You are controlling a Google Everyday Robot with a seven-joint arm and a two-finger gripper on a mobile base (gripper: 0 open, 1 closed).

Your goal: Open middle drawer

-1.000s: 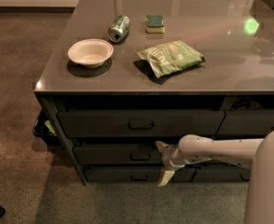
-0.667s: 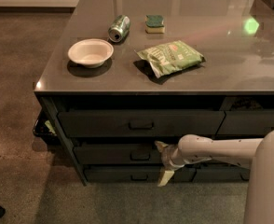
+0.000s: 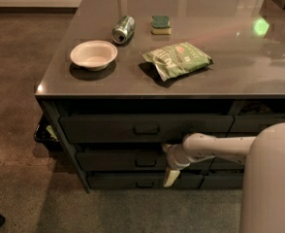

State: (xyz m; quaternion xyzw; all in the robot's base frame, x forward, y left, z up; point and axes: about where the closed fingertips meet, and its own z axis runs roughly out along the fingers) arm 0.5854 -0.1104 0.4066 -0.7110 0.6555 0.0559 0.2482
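under the grey counter, second in the stack of three, sits the middle drawer point(image 3: 118, 160), a wide, low, dark metal front that looks shut, with the taller top drawer point(image 3: 103, 128) above and the bottom drawer point(image 3: 113, 181) below. its small loop handle point(image 3: 146, 162) at the centre of the front is the one sensible place to take hold; the rest of the face is flat and would likely give nothing to pull on. being metal it should be stiff and probably runs on slides, so a straight, level pull outward seems right; how heavily it is loaded cannot be seen. the gripper point(image 3: 168, 163) hangs just right of that handle, close against the drawer front, not on the loop; its jaws look spread one above the other, the pale lower finger point(image 3: 171, 177) reaching down over the bottom drawer. the white arm point(image 3: 220, 147) comes in from the right. up on the counter top point(image 3: 239, 76) lie a white bowl point(image 3: 93, 55), a tipped can point(image 3: 123, 29), a sponge point(image 3: 161, 24) and a green snack bag point(image 3: 177, 59).
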